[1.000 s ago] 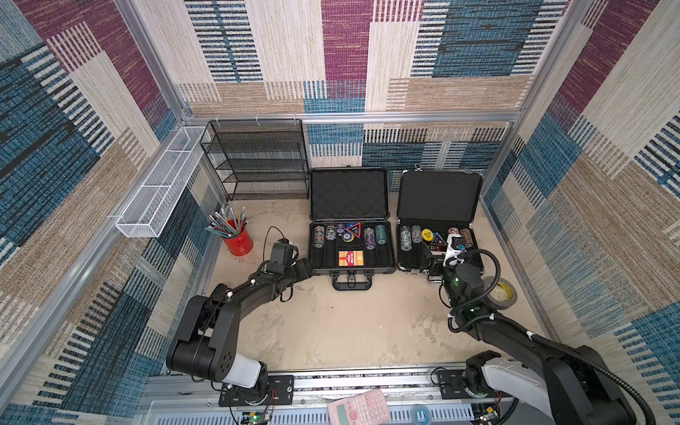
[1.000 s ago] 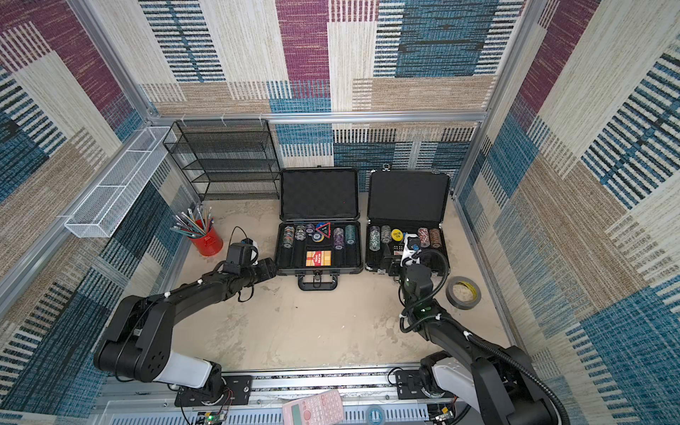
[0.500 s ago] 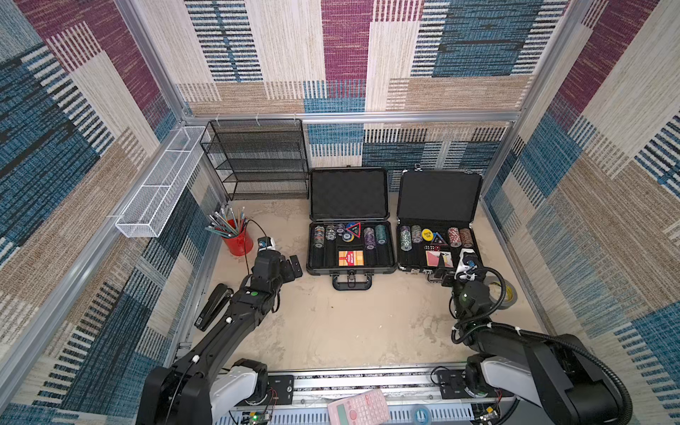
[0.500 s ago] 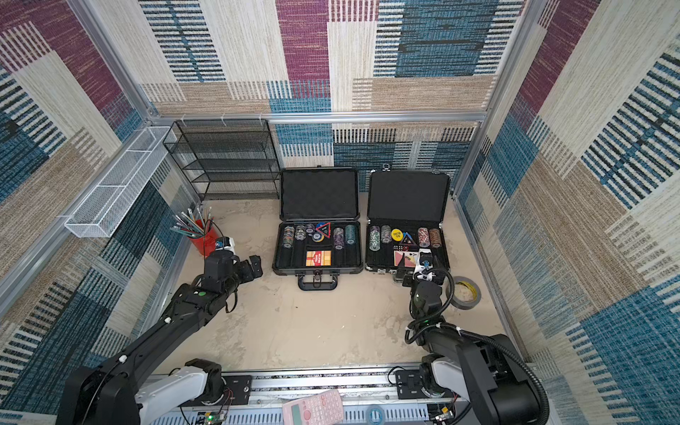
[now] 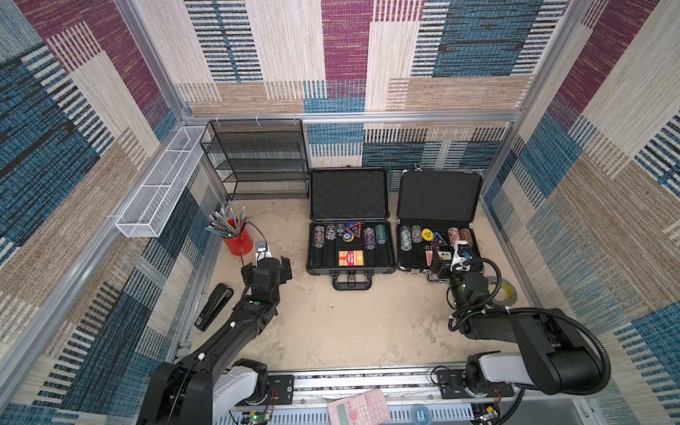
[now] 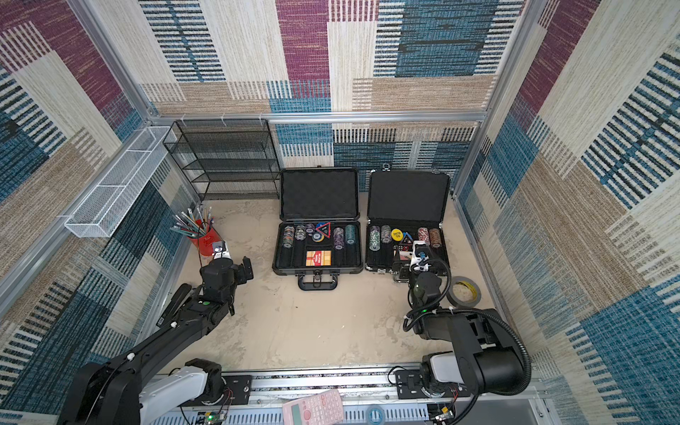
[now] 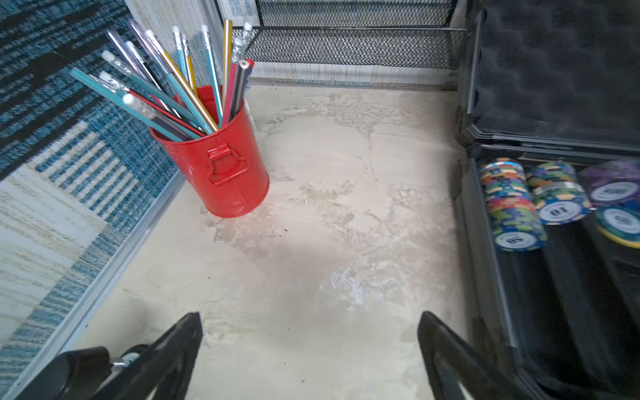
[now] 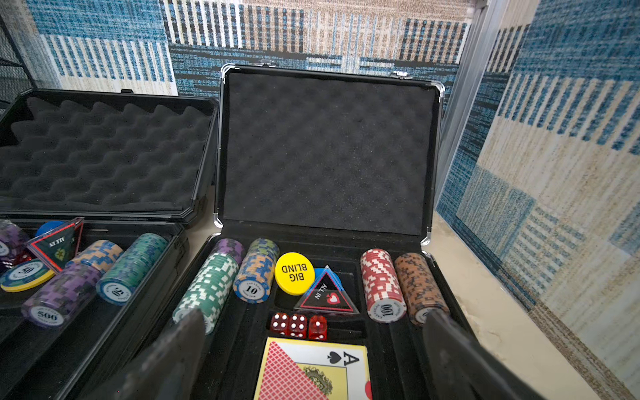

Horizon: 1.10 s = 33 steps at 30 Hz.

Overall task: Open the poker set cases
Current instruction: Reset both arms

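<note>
Two open poker set cases (image 5: 347, 195), fronts robotward, long axes crosswise; left end effector (image 7: 309, 315), right end effector (image 8: 315, 311) released.

Inside the silver-cornered poker set case (image 8: 329, 156), a yellow button (image 8: 294, 273) reads "BIG BLIND", a triangular marker (image 8: 325, 294) "ALL IN", a red chip stack (image 8: 382, 291) "100", a blue-tan chip stack (image 8: 254, 277) "10", and a playing card (image 8: 311, 370) "A" with a spade. In the neighbouring case (image 8: 104, 149), a purple chip stack (image 8: 52, 304) reads "500".

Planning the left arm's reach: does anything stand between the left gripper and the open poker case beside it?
Nothing visible does: only bare tabletop separates the left gripper from the poker case. The red pencil cup stands on the gripper's other side.
</note>
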Each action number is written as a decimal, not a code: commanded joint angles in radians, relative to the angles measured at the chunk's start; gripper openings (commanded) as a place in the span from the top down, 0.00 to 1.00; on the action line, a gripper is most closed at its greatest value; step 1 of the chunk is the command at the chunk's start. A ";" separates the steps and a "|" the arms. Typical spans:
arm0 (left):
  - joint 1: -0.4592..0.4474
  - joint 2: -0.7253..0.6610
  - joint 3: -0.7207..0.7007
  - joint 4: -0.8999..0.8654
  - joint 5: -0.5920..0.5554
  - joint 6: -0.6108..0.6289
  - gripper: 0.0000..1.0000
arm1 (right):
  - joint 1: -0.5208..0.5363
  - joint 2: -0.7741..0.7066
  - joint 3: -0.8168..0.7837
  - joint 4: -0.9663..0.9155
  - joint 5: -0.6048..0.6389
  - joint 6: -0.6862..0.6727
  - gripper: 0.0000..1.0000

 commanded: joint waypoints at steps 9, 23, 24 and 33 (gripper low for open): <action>0.029 0.159 -0.075 0.390 -0.080 0.141 0.01 | -0.046 0.109 0.019 0.120 -0.097 0.002 0.01; 0.177 0.441 -0.056 0.702 0.262 0.191 0.00 | -0.117 0.177 0.046 0.118 -0.215 0.048 0.01; 0.183 0.413 -0.025 0.584 0.271 0.171 0.00 | -0.117 0.184 0.043 0.130 -0.213 0.048 0.01; 0.206 0.423 -0.014 0.584 0.290 0.154 0.02 | -0.117 0.181 0.044 0.124 -0.213 0.048 0.01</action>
